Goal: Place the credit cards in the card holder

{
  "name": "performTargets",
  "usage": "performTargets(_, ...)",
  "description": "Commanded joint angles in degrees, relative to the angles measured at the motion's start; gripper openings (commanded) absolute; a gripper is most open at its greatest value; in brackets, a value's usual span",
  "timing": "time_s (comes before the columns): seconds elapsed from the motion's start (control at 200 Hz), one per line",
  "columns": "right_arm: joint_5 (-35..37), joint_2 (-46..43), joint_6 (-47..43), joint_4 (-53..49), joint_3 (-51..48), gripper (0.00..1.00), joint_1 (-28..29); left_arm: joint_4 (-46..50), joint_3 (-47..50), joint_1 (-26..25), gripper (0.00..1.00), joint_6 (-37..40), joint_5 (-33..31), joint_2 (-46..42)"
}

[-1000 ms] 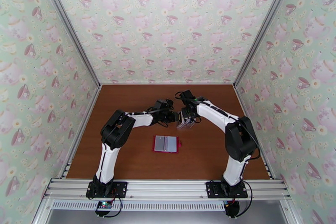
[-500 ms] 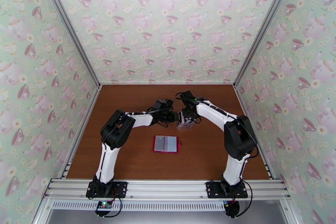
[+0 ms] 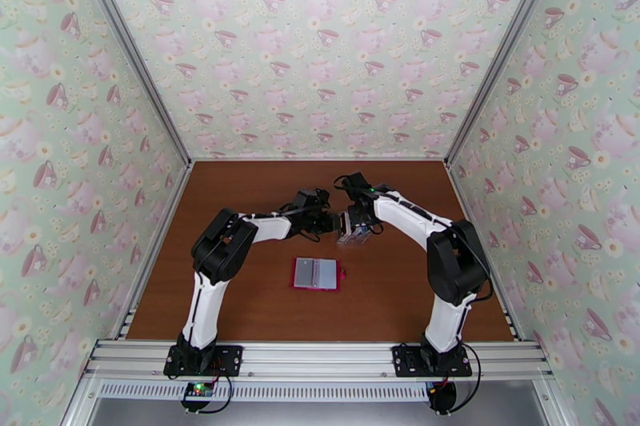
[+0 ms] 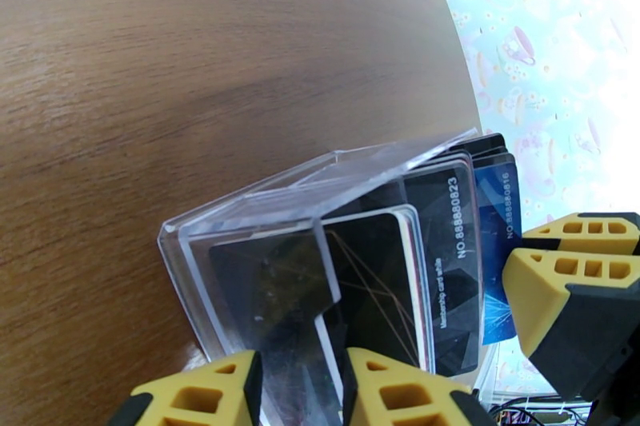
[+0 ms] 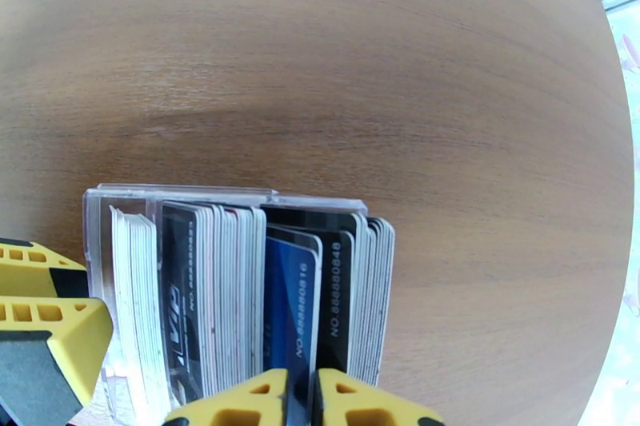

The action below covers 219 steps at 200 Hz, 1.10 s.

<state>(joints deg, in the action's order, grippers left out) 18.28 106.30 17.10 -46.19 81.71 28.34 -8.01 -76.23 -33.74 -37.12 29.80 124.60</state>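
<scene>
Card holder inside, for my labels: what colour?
The card holder is pale grey inside, red-edged; top external view.

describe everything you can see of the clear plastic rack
The clear rack is a see-through box of hard-looking plastic with inner dividers. It rests on the brown table, beyond the open red wallet. It is packed with cards standing on edge, white, black and blue, their ends sticking out. The left gripper looks clamped on one of its walls. The right gripper pinches a blue card that sits in it.
</scene>
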Motion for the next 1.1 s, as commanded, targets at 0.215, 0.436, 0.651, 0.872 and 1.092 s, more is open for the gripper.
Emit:
performTargets(0.215, -0.16, -2.77, -0.32, -0.34, 0.16, 0.18, 0.16, 7.22, 2.66, 0.66, 0.31, 0.18, -1.61, 3.98)
performTargets(0.436, 3.35, -1.59, -0.45, -1.09, 0.11, 0.26, 0.13, 7.22, 2.84, 0.75, 0.31, 0.21, -1.66, 3.78)
performTargets(0.651, 4.58, -0.61, -0.66, -1.39, 0.35, 0.41, 0.10, 7.13, 2.84, 0.76, 0.31, 0.16, -1.60, 3.75)
performTargets(0.872, 4.77, 1.18, -0.49, -1.19, 0.25, 0.43, -0.95, 7.20, 3.01, 0.73, 0.31, 0.13, -1.72, 3.72)
performTargets(1.092, 3.41, 1.44, -0.32, -0.57, 0.11, 0.43, -2.49, 7.51, 2.93, 0.72, 0.30, 0.12, -1.93, 3.90)
